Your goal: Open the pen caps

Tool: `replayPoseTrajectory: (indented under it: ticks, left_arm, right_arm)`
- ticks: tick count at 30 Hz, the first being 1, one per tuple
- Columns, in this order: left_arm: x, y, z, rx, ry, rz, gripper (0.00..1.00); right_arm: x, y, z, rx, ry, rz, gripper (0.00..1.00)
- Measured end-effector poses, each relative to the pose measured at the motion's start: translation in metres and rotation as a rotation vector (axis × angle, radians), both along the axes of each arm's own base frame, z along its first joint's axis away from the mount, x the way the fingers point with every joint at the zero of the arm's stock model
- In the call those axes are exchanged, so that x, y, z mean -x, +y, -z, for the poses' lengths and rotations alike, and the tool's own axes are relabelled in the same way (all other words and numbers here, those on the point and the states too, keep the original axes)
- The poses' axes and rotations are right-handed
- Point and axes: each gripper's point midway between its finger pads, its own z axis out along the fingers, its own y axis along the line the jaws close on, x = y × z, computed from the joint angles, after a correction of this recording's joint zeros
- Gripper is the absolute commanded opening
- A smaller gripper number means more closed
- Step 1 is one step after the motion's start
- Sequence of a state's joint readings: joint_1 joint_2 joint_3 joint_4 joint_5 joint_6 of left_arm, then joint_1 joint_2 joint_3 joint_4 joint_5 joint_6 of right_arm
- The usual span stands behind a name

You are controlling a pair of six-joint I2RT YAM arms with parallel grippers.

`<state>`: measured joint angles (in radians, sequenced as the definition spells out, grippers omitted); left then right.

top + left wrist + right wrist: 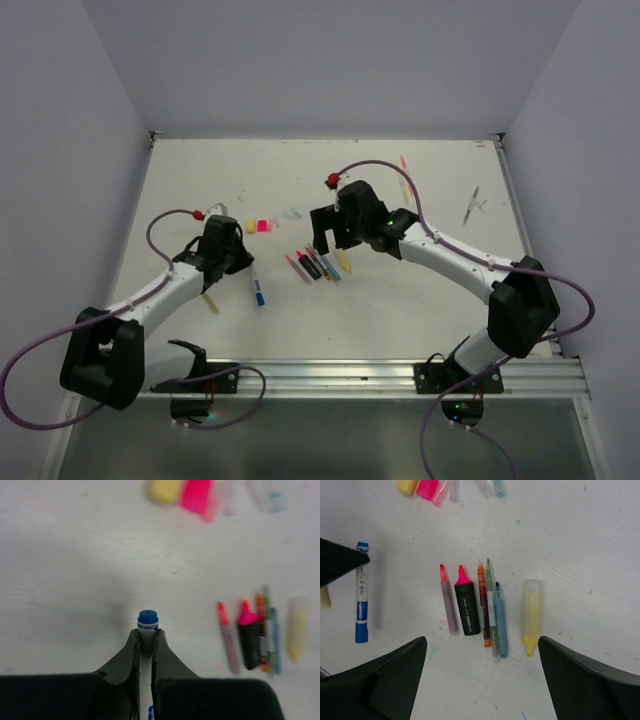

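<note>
While the left claw (146,636) pinches a white pen (145,680) just below its blue tail end, over the counter (75,555), the right claw (481,644) hangs spread; next it should probably grip the pen's body.

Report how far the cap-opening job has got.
Done: the row of pens shows bare tips, and loose caps lie beyond it. In hand: the left pincer is shut on the blue-and-white pen, which looks capped; the right pincer hangs open over the row. Left: that pen, and perhaps the far pens by the right edge, too small to judge.
</note>
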<state>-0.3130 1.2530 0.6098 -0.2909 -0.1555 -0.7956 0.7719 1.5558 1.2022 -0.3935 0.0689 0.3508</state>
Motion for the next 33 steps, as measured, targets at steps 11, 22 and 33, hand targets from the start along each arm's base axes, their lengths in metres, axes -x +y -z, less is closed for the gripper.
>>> replayPoseTrajectory:
  ticks: [11,22,33]
  left_arm:
    - [-0.049,-0.108,-0.123,0.402,-0.453,0.389,0.00]
    - [-0.042,-0.153,-0.146,0.555,-0.517,0.538,0.00]
    - [-0.040,-0.158,-0.149,0.558,-0.525,0.551,0.00]
  right_arm:
    - [0.033,0.037,-0.002,-0.352,0.118,-0.178,0.60]
    - [0.040,0.066,-0.041,-0.592,0.080,-0.272,0.56]
    - [0.040,0.067,-0.039,-0.643,0.067,-0.261,0.49]
